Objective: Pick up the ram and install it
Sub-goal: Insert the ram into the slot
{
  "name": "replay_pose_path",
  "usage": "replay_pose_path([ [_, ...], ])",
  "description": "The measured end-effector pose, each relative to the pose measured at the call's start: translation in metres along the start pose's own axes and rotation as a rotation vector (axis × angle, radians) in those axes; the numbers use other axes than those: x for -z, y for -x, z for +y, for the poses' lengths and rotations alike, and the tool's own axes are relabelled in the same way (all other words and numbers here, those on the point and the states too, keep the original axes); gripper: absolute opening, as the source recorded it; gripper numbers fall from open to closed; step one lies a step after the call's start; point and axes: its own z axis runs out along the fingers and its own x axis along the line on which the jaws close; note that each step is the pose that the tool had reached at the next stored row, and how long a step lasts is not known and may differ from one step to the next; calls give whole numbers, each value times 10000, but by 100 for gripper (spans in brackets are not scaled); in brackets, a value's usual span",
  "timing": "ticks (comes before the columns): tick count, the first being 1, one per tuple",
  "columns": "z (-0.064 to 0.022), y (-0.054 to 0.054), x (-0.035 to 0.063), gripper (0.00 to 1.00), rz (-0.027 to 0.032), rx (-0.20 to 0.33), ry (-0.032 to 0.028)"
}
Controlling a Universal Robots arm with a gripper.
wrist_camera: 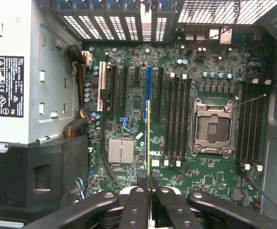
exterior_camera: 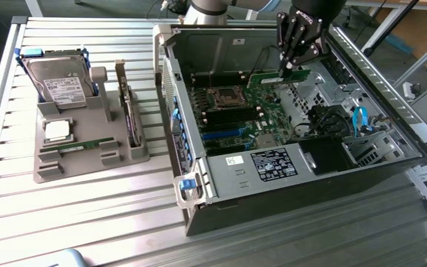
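Surface: ribbed metal table (exterior_camera: 87,222) carrying an open computer case (exterior_camera: 273,217) laid on its side, board facing up.
Landmark: empty processor socket (wrist_camera: 213,126), near the middle of the board.
Pincer: gripper (exterior_camera: 291,65) hangs over the board, toward the exterior view's right of the socket, jaws narrow and clamped on the ram.
Ram (exterior_camera: 277,78): held by its upper edge, upright, lower edge down, clear of the board and in no slot.
Slots: black memory slots (wrist_camera: 176,119) run in rows on both sides of the socket. Seen edge-on from the wrist, the stick lines up with a blue slot (wrist_camera: 148,90) farther from the socket than those rows.
Doing it well: probably needs the stick kept upright, parallel to a memory row beside the socket, then pressed evenly at both ends.
In the way: thin wire (wrist_camera: 250,99) crosses the rows on the socket's other side; power supply (wrist_camera: 14,71) sits well apart.
Outside the case: grey tray (exterior_camera: 87,167), well apart from the socket, holds a hard drive (exterior_camera: 61,80), processor chip (exterior_camera: 56,129), dark card (exterior_camera: 128,111) and another green stick (exterior_camera: 76,147).
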Motion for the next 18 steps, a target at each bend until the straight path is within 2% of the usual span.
replay_pose_path([
  [18, -1, 7, -101, 12, 1, 1, 0],
])
